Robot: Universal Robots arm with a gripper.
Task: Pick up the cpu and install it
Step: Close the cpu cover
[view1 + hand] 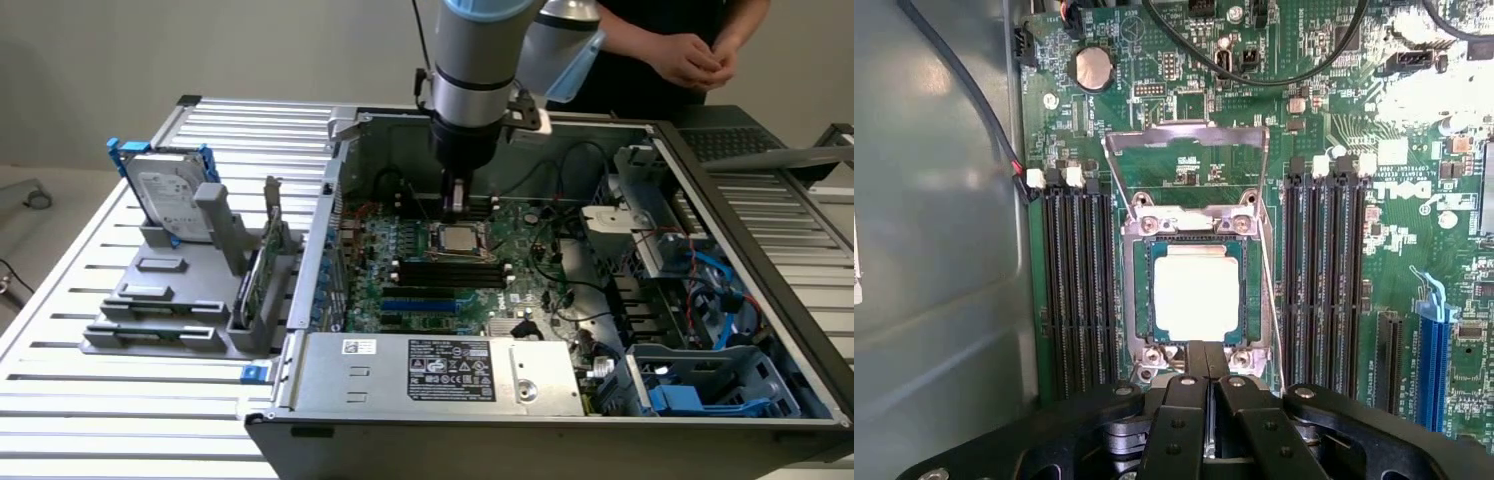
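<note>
Gripper (1206, 352): fingers pressed together, holding nothing, tips at near edge of socket (1130, 300); contact cannot be told. Cpu (1196, 297): seated flat inside socket, silver face up, clear of gripper. Hinged metal lid (1187, 135): stands open on socket's far side from gripper. Black memory slots (1079, 285): flank socket on both sides. Hard drive (171, 190): upright in grey rack, well apart from socket, outside computer case (400, 440). Person's hands (697, 60): clasped, beyond case.
</note>
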